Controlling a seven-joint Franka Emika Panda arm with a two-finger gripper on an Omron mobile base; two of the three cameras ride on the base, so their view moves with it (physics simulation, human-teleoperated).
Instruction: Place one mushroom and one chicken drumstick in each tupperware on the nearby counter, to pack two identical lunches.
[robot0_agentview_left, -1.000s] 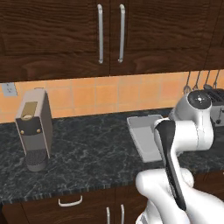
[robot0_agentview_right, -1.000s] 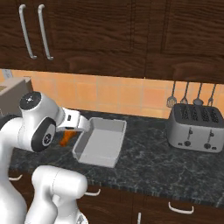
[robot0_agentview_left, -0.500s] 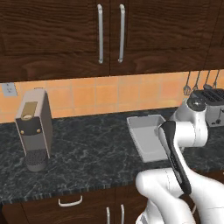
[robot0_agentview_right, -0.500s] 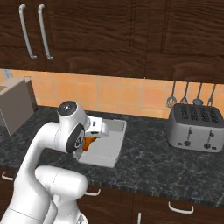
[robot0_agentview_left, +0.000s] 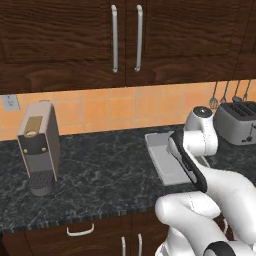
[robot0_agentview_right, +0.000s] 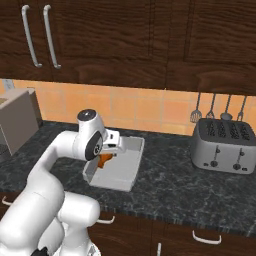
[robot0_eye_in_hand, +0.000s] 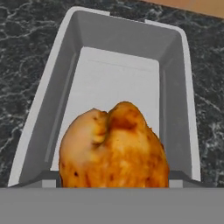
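A: Where is the drumstick (robot0_eye_in_hand: 114, 148) right now?

B: In the hand view it fills the lower middle, golden-brown, hanging over the near end of the grey tupperware (robot0_eye_in_hand: 118, 70). Its lower part is cut off by the bottom of that view, so I cannot see where it ends.

A: And the hand (robot0_agentview_right: 109, 152)?

B: The fingertips show on either side of the meat. The jaws stand wide, and the drumstick sits right between them, so the hand is holding the drumstick. In the right base view a bit of orange peeks out under the hand, over the tub's near left corner.

A: Where does the tub sit?

B: On the desk (robot0_agentview_left: 105, 175), about midway between its front edge and the tiled wall, left of the toaster (robot0_agentview_right: 225, 146) and well apart from it. In the left base view the arm covers the tub's right side, so just its left part shows there. Whether the drumstick touches the tub floor, I cannot tell.

A: Anything else on the desk?

B: A coffee machine (robot0_agentview_left: 39, 146) near the left end; in the right base view it is cut off by the picture's left edge
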